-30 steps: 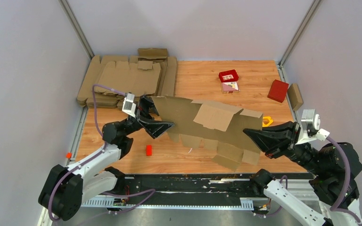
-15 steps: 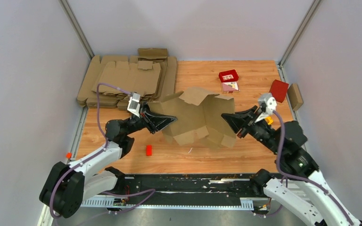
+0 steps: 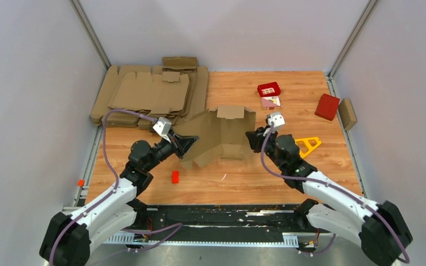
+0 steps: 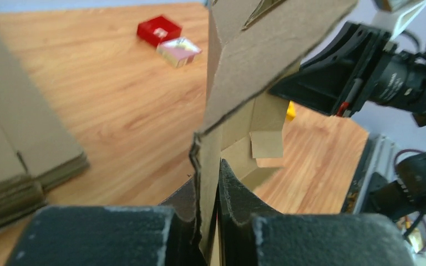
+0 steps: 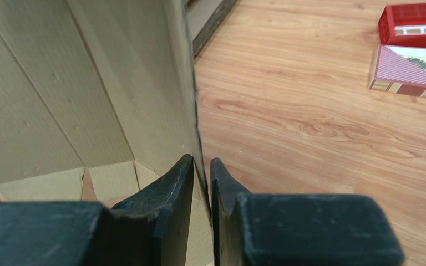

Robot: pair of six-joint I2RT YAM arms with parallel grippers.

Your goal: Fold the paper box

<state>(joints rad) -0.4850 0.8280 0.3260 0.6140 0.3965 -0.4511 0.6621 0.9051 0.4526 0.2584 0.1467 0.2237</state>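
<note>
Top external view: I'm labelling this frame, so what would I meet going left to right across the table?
Pile of blanks → left fingers → paper box → right fingers → yellow triangle → red box → brown block.

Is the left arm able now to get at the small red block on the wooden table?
Probably not yet: the left gripper is clamped on the brown cardboard box, though the small red block lies uncovered nearby.

Left arm (image 3: 119, 188): extended inward
Left tool (image 3: 190, 145): clamped on brown cardboard paper box (image 3: 222, 133)
Right arm (image 3: 327, 188): extended inward
Right tool (image 3: 250, 138): slightly parted
</note>
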